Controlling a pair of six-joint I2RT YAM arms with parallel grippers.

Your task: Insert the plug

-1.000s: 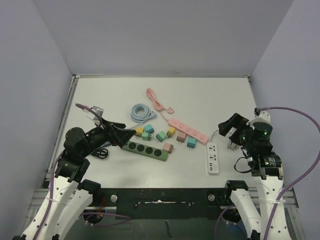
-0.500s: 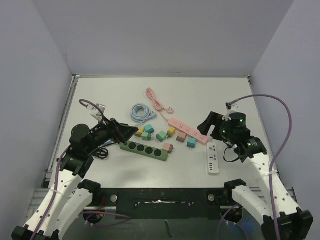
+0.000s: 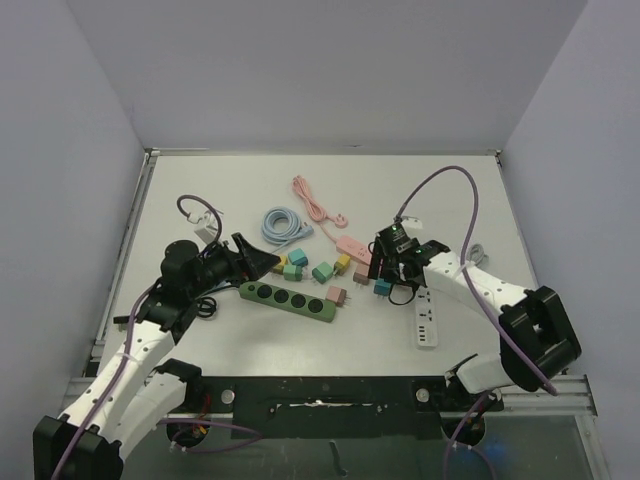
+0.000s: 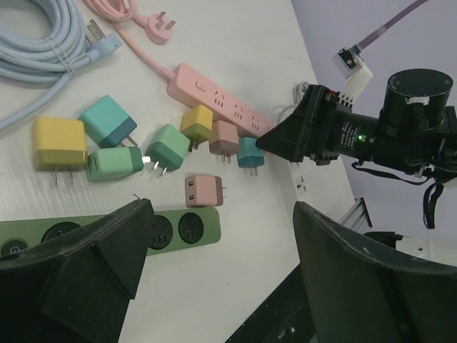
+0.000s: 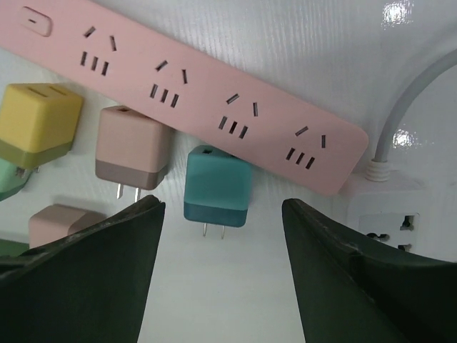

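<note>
The teal plug (image 5: pixel 218 187) is the one I judge I'm going for. It lies flat on the table (image 5: pixel 235 300), dead ahead of my right claw (image 5: pixel 221 214) and centred in the gap between its two fingers. Its long axis runs straight out from the claw, with the two prongs pointing back at me and the blunt end facing away. My fingers therefore flank its side faces, and closing would catch it across its width.

The right claw is spread wide and holds nothing. Both fingers stand clear of the plug.

Just past the plug's far end, and almost touching it, the pink power strip (image 5: pixel 214 107) runs slantwise across my line. To go into it, the plug has to be lifted and turned round, since the prongs now face away from the sockets.

The dusty-pink plug (image 5: pixel 132 146) sits close off my left finger, near enough to be nudged. The white power strip (image 5: pixel 400 221) sits off the right finger.

My left claw (image 4: pixel 223 214) is also wide open and empty. It hangs over the end of the green power strip (image 3: pixel 290 300), well apart from the teal plug, so the right arm is plainly the nearer.
</note>
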